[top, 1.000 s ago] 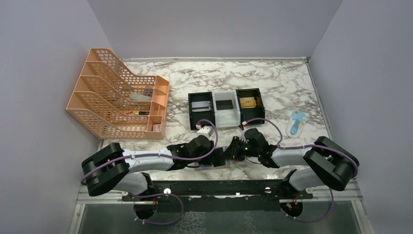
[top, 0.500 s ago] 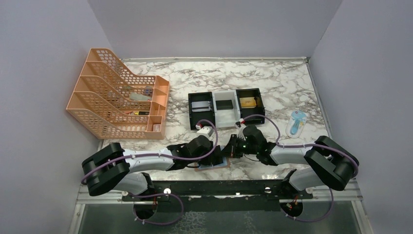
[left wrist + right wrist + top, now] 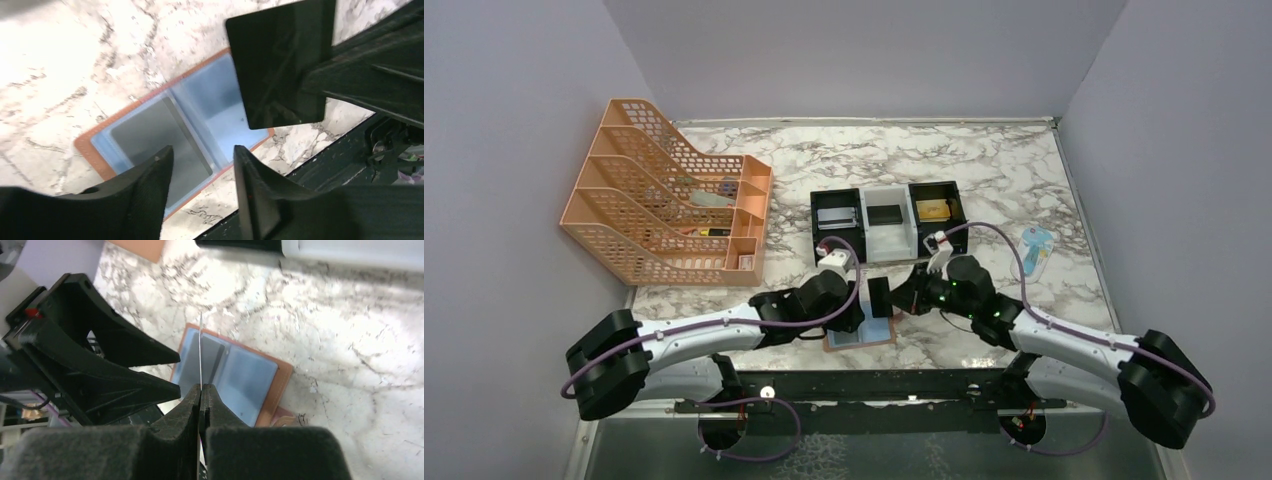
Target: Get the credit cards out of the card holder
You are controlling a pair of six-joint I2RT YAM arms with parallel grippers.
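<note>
Two cards show. One thin black plastic credit card (image 3: 280,65) is pinched by one edge in the clamped right gripper (image 3: 201,387), raised clear of the holder and pointing straight out from the fingers. The flat tan-brown leather card holder (image 3: 200,120) lies opened near the marble table's (image 3: 984,170) front edge, light-blue lining up, long axis left to right. A greyish-silver card (image 3: 155,135) sits in one pocket. The left gripper (image 3: 202,150) hovers above, jaws apart, holding nothing. Any print is too dim to read.
</note>
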